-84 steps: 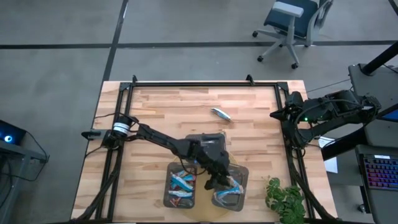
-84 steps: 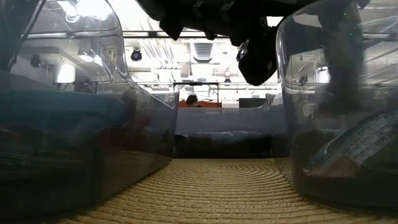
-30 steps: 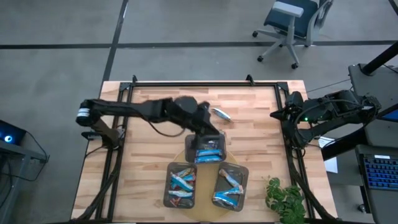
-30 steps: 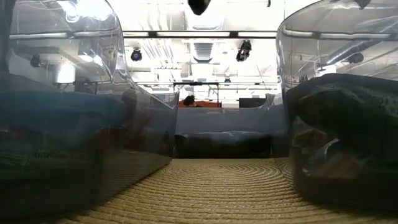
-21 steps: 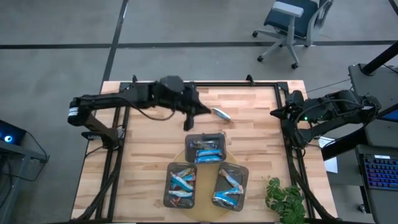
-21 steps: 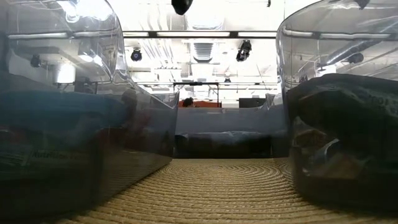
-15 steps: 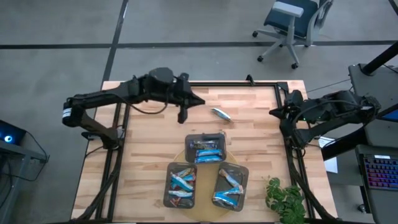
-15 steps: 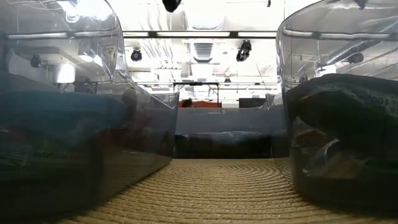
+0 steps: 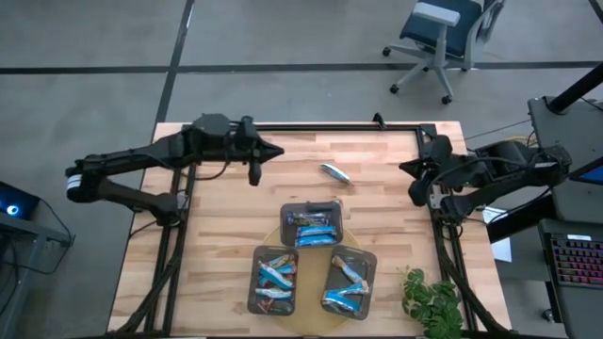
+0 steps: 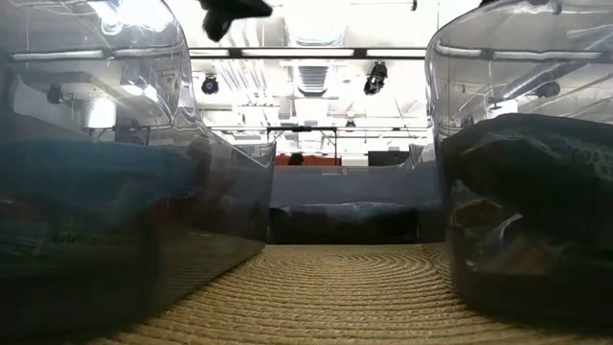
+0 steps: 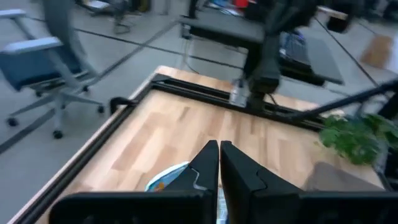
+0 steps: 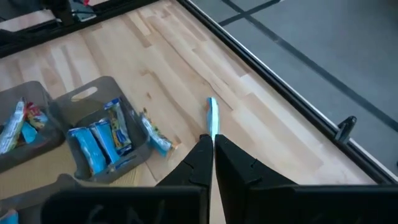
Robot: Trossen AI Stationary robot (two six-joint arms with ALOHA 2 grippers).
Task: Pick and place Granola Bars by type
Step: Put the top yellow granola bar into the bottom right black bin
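- One loose granola bar (image 9: 334, 173) left on the bare desk (image 9: 377, 198), just beyond the far tray (image 9: 312, 224) and apart from it; a second small bar (image 12: 155, 138) just outside that tray's wall in the right wrist view.
- Far tray holding blue bars; two nearer trays (image 9: 274, 279) (image 9: 348, 283) holding mixed blue and lighter wrappers.
- Left gripper (image 9: 255, 176) pinched fully together, nothing held, hanging above the desk well to the left of the loose bar.
- Right gripper (image 9: 415, 193) likewise closed and empty, at the desk's right edge, pointed toward the loose bar.
- Likely next: collecting the loose bar.
- Best done by spreading the fingers first, descending square across the bar's narrow width, closing at mid-length to avoid wrapper slip.
- Wrapper type worth checking before choosing a tray.
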